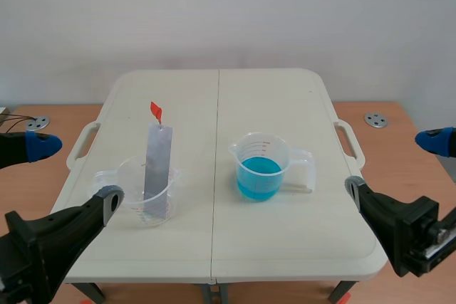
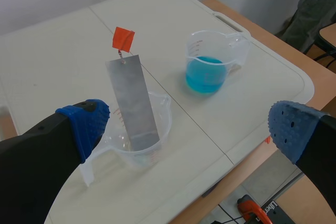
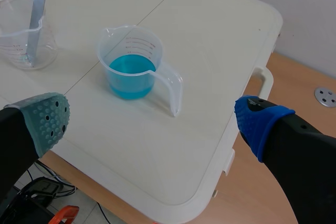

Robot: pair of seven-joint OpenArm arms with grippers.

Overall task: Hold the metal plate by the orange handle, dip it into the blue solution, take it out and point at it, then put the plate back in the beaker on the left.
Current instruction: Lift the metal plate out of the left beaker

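Fingers (image 2: 84, 125) apart; metal plate (image 2: 133, 98) nearly upright.

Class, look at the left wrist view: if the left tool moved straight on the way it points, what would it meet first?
Probably the clear beaker holding the metal plate, just ahead; depth is unclear, so it might pass beside it.

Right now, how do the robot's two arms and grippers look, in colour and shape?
The left arm and right arm are black and blocky. Each gripper has two thick black fingers ending in a soft dotted pad. On the left gripper both pads look blue in its wrist view. On the right gripper one pad is grey-green and the other blue.
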